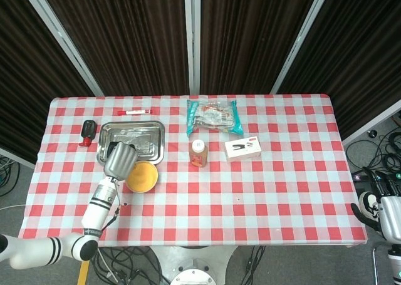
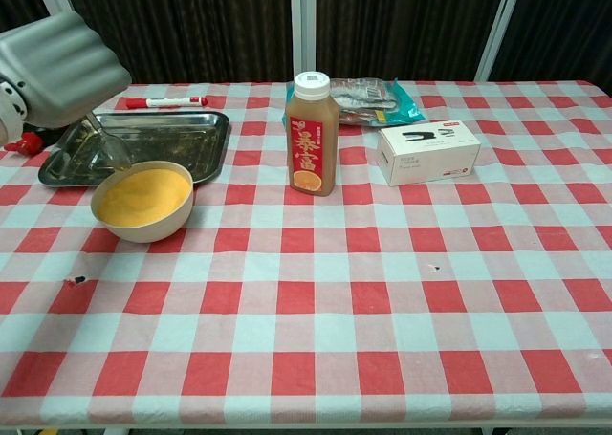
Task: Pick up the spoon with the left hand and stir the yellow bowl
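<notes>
My left hand (image 1: 120,160) hangs over the near edge of the metal tray (image 1: 143,137), just left of the yellow bowl (image 1: 143,176). In the chest view the left hand (image 2: 59,67) has its fingers curled around a clear spoon (image 2: 107,146). The spoon slants down from the hand, and its tip is just above the far rim of the yellow bowl (image 2: 143,199), which holds yellow contents. In the head view the hand hides the spoon. My right hand (image 1: 383,215) shows only at the far right edge, off the table's side, and its fingers are unclear.
A juice bottle (image 2: 312,134) stands mid-table, right of the bowl. A white box (image 2: 427,151) and a snack pack (image 2: 368,96) lie further right and back. A red marker (image 2: 164,101) lies behind the tray (image 2: 182,134). A red-black object (image 1: 88,131) lies left of the tray.
</notes>
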